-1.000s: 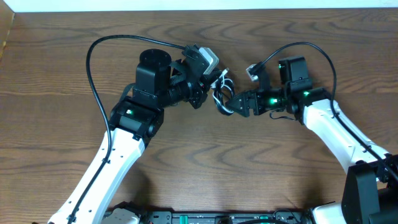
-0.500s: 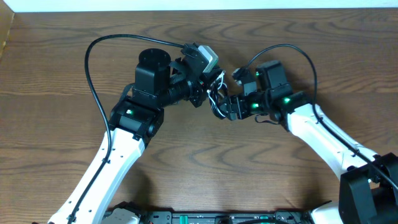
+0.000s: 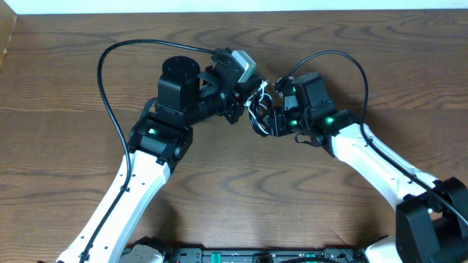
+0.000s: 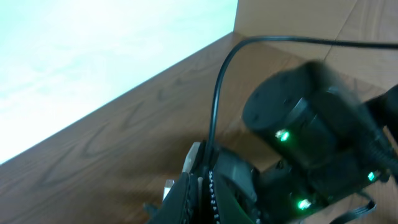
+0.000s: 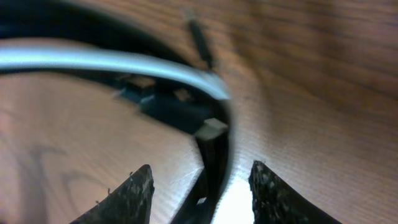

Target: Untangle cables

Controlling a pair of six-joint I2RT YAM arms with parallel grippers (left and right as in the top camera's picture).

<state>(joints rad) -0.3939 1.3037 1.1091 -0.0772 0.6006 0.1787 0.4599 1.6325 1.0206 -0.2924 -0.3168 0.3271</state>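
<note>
The cables [image 3: 257, 109] are a small tangle of thin black and white cords hanging between my two grippers, well above the table. My left gripper [image 3: 247, 93] is shut on the tangle's upper left side. In the left wrist view its fingers [image 4: 202, 199] are pressed together with a thin pale cord between them. My right gripper [image 3: 268, 120] is at the tangle's right side. In the right wrist view its fingers [image 5: 202, 190] are open, with a black cord [image 5: 214, 155] running between them and a white cord [image 5: 124, 62] arcing above.
The brown wooden table [image 3: 292, 197] spreads all round. A thick black arm wire [image 3: 110, 73] loops left of my left arm and another [image 3: 355, 62] arcs over my right arm. The right arm's body with green lights [image 4: 311, 137] takes up the lower right of the left wrist view.
My right arm has moved left, up to the tangle, and its gripper now straddles a black cord. My left gripper has stayed in place, holding the cables.
</note>
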